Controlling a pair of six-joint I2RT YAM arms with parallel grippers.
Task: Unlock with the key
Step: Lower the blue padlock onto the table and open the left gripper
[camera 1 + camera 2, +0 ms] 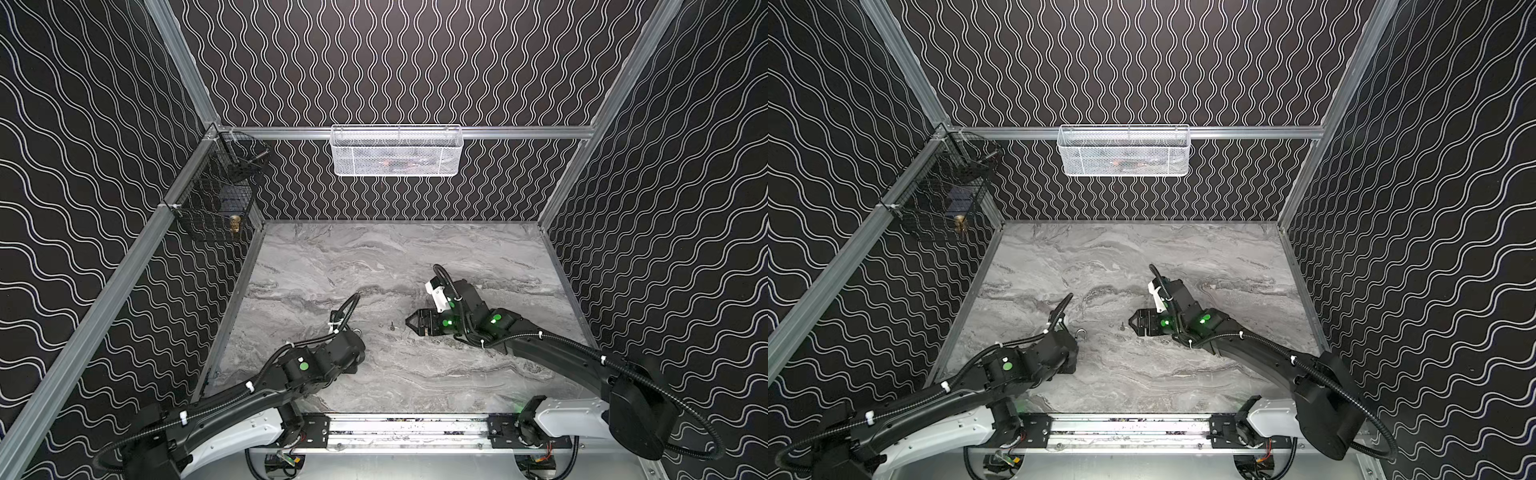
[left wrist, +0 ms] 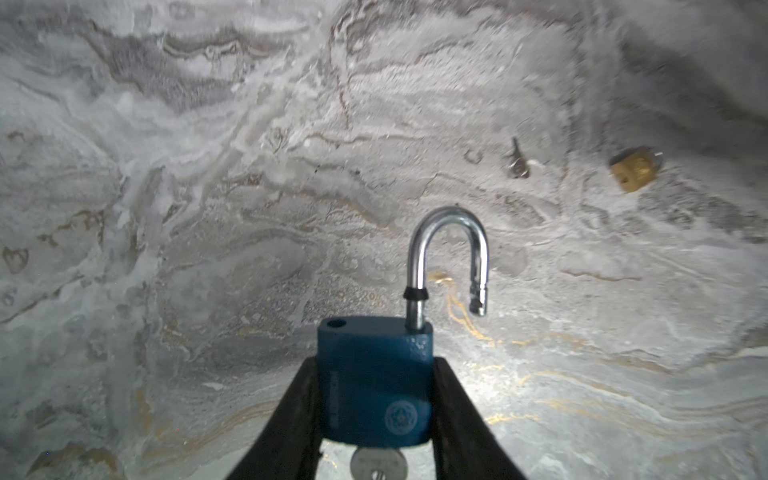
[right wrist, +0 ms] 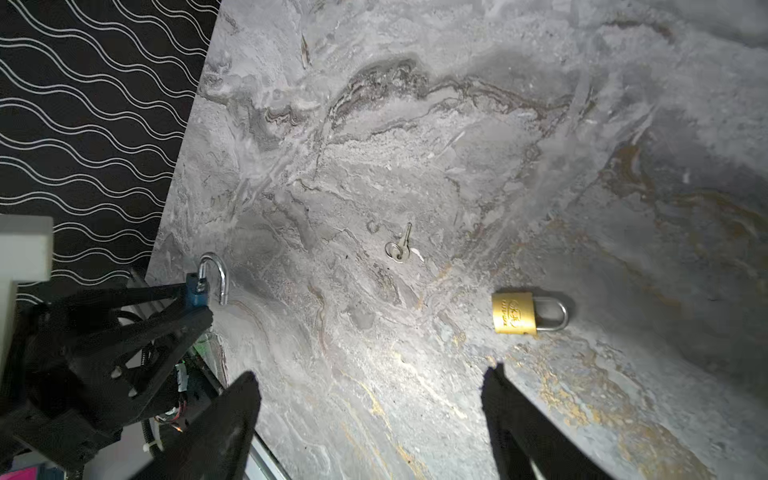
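You kept the blue padlock (image 2: 374, 382) in your left gripper (image 3: 198, 301), raised a little above the table (image 3: 415, 124). The jaws were partly closed, only as wide as the lock body, and they pressed on its two narrow sides. I think this hold was chosen with reason: it left the shackle (image 2: 417, 257) free at the far end and the keyhole end free at the near end. A key (image 2: 378, 465) sat in that keyhole, its round head showing between the fingers. One leg of the shackle stood in the body, while the other hung out of its hole and was turned away from it. So this lock looked already unlocked to me.

Your right gripper (image 3: 370, 374) held nothing. Its jaws stood wide apart, well away from the blue padlock, and it hung over the table. A second, loose key (image 3: 399, 247) lay flat on the table near the blue padlock, on the side towards your right gripper. Farther from the blue padlock, beyond that loose key, lay a brass padlock (image 3: 528, 312) on its side with the shackle closed. In both top views your right arm hid it.

I judge that the wide jaws were ready for this second pair. The loose key was thin and flat on the stone, so it could slip when pinched.
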